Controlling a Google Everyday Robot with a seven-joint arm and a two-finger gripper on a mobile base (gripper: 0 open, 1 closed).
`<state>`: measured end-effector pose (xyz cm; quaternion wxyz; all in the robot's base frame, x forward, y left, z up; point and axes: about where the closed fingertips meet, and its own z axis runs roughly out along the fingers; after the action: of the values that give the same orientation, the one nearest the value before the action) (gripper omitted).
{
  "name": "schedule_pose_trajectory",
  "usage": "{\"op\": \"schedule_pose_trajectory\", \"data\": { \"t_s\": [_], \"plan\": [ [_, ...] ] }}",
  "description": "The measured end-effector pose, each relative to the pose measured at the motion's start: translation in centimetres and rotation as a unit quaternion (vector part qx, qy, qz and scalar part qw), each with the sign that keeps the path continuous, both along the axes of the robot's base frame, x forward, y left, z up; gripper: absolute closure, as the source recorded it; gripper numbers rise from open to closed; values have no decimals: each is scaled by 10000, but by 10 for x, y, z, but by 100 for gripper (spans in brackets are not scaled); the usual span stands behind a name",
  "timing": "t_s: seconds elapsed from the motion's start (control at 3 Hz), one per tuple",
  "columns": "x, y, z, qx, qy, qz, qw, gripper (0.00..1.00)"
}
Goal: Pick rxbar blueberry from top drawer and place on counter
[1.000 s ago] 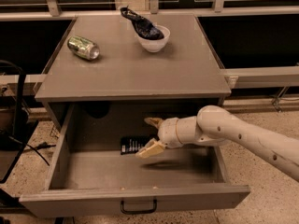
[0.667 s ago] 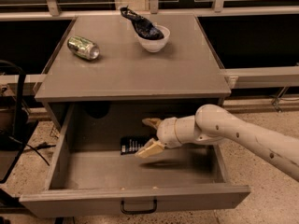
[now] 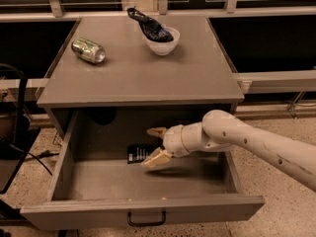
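The top drawer (image 3: 143, 212) stands pulled open below the counter (image 3: 143, 73). The rxbar blueberry (image 3: 137, 153), a dark flat bar with white lettering, lies on the drawer floor near the middle. My gripper (image 3: 155, 145) reaches into the drawer from the right, open, with one finger behind the bar's right end and the other in front of it. The fingers straddle the bar's right end; I cannot tell whether they touch it. The bar's right part is hidden by the near finger.
On the counter a green can (image 3: 89, 50) lies on its side at the left, and a white bowl (image 3: 162, 41) holding a dark bag stands at the back middle. A black handle (image 3: 146, 218) sits on the drawer front. Black cables lie on the floor at left.
The gripper has shifted slightly left, closer around the bar's right end. The bar has not moved.
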<state>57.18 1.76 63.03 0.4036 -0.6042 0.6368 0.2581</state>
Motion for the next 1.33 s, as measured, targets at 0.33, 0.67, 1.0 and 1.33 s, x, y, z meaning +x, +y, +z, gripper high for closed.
{"op": "schedule_pose_trajectory", "data": {
  "t_s": [0.33, 0.67, 1.0, 1.33],
  "plan": [
    [0, 2, -8, -92, 52, 16, 9999, 32],
    [0, 2, -14, -185, 105, 26, 9998, 33],
    [-1, 3, -21, -284, 167, 31, 9995, 40],
    [-1, 3, -22, -300, 179, 29, 9994, 40]
  ]
}}
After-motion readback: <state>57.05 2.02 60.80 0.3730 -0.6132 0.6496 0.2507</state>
